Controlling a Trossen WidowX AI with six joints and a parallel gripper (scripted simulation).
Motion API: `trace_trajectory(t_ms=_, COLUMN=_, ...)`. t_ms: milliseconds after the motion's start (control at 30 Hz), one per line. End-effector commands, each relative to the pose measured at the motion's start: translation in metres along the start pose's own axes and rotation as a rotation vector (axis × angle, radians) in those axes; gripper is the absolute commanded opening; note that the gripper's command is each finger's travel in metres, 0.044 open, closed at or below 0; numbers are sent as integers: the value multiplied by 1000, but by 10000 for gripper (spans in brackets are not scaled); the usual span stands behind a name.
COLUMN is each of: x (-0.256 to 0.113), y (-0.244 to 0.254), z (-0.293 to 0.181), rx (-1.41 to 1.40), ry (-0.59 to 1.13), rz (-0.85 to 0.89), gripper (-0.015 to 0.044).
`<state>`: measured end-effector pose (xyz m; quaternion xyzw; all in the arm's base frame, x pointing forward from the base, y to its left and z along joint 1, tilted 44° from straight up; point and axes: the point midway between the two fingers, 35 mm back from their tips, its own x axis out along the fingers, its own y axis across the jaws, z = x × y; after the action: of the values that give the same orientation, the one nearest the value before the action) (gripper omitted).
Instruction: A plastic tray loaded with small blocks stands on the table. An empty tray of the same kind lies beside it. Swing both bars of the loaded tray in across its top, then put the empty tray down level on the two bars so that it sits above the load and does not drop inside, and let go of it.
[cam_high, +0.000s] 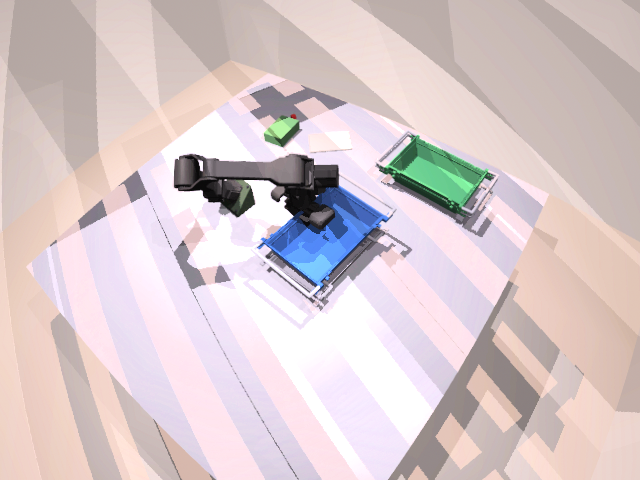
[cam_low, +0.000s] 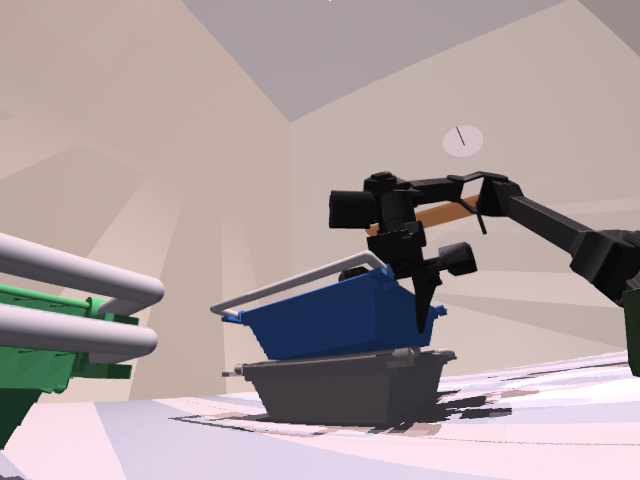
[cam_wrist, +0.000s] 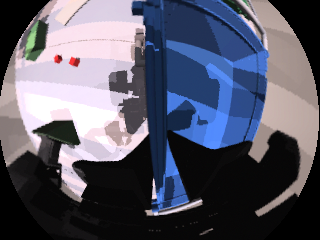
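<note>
The empty blue tray (cam_high: 310, 255) (cam_low: 320, 330) (cam_wrist: 156, 90) is over the grey loaded tray (cam_low: 330, 397). My gripper (cam_low: 419, 322) (cam_wrist: 160, 134) is shut on the blue tray's long side wall, one finger inside and one outside. In the exterior view the blue tray's underside is at the grey tray's bars (cam_low: 408, 356), which run across its top; whether it rests on both is unclear. The blue rim looks somewhat tilted there. The blue tray's own wire bars (cam_high: 286, 273) (cam_low: 289, 284) are at its ends. The grey tray's load is hidden.
A green tray (cam_high: 426, 191) (cam_low: 36, 366) with wire bars out stands to the right in the top view. A light green block (cam_high: 281, 130) (cam_wrist: 36, 40), small red cubes (cam_wrist: 74, 61) and a flat pale plate (cam_high: 330, 141) lie at the back.
</note>
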<state>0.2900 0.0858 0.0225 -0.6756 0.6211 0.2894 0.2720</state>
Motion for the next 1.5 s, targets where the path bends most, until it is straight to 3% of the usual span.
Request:
trace_trajectory(t_ms=0, x=7, y=5, z=-4, rx=-7, ry=7, rz=32, gripper=0)
trace_trajectory(t_ms=600, x=7, y=5, z=-4, rx=-7, ry=7, rz=32, gripper=0)
trace_trajectory(t_ms=1467, x=7, y=5, z=-4, rx=-7, ry=7, rz=32, gripper=381)
